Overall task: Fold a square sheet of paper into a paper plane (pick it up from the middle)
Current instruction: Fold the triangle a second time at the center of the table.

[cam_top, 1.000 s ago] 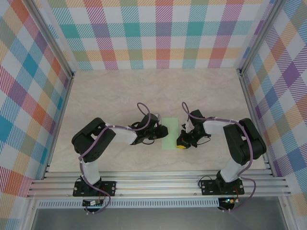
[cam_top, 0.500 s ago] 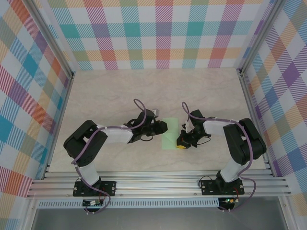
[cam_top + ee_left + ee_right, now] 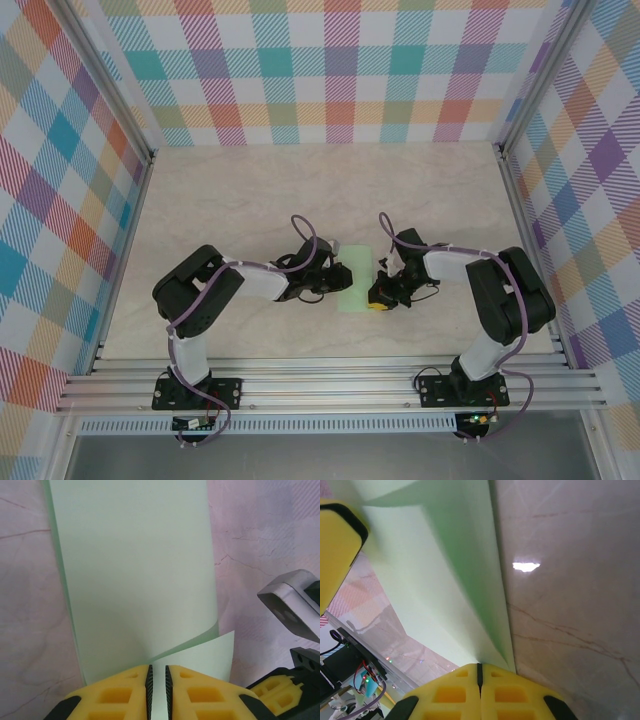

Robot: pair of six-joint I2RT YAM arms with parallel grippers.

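- The sheet of paper (image 3: 357, 268) (image 3: 135, 570) (image 3: 445, 580), pale mint green, lay on the marbled table (image 3: 250, 200) a little beyond the middle of the aluminium rail (image 3: 330, 385). It formed a narrow strip running away from the rail, with a second layer's edge showing along one long side.
- The left gripper (image 3: 337, 278) (image 3: 157, 672) sat beyond the rail, just left of its middle, at the sheet's left edge. Its yellow fingers (image 3: 120, 695) stood almost together, leaving a thin slit. Pale green paper filled that slit, but the fingers were not pinching the raised flap of the sheet.
- The right gripper (image 3: 380, 297) (image 3: 480, 667) sat beyond the rail, just right of its middle. Its fingers were pressed flat together, and the sheet's lifted right edge ran into their seam.
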